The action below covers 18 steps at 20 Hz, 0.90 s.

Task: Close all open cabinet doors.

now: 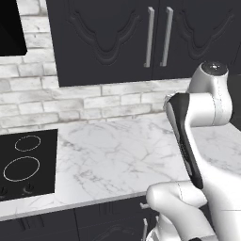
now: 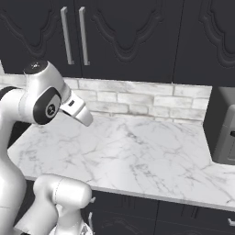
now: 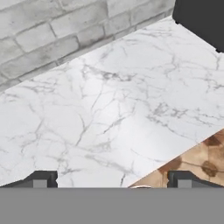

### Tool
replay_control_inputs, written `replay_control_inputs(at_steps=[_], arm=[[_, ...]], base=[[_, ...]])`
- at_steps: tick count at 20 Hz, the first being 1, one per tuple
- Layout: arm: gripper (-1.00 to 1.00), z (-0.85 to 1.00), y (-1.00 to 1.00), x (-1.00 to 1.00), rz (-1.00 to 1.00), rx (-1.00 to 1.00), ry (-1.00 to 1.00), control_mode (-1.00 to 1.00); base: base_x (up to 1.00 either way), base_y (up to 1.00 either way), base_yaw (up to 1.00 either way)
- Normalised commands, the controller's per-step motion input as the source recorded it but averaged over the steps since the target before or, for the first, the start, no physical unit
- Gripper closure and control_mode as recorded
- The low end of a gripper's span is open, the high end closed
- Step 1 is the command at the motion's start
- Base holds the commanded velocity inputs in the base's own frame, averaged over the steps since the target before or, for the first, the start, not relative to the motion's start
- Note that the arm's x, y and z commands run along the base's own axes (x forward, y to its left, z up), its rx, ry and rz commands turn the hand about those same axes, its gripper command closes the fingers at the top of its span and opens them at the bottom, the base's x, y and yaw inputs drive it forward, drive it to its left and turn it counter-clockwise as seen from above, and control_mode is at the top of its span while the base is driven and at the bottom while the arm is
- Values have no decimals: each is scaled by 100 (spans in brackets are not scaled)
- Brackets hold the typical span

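I see the cabinet doors (image 1: 108, 37) hanging flush above the brick wall (image 1: 94, 101), silver handles (image 1: 149, 36) side by side. Below them my end effector (image 3: 111, 180) hovers over the marble worktop (image 3: 109, 109), fingertips (image 3: 41, 179) wide apart, holding nothing. A hob (image 1: 26, 162) sits at the left.

Even, diffuse light is falling across my views, with no visible source and no glare. The marble counter (image 1: 117, 155) is rendering bright; the black cabinet doors (image 2: 128, 36) are staying dim, their relief faintly shaded. Edges are looking slightly soft and pixelated, and straight lines are holding undistorted.
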Motion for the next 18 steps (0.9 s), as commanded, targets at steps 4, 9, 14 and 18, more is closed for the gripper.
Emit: replay_control_inputs(at_steps=[4,9,14,18], arm=[[-100,-40,15,4,3,-10,0,-100],[-100,-3,1,0,0,0,0,-100],[-100,0,0,0,0,0,0,-100],[-100,0,0,0,0,0,0,-100]], base=[[0,0,0],[0,0,0],[0,0,0],[0,0,0]])
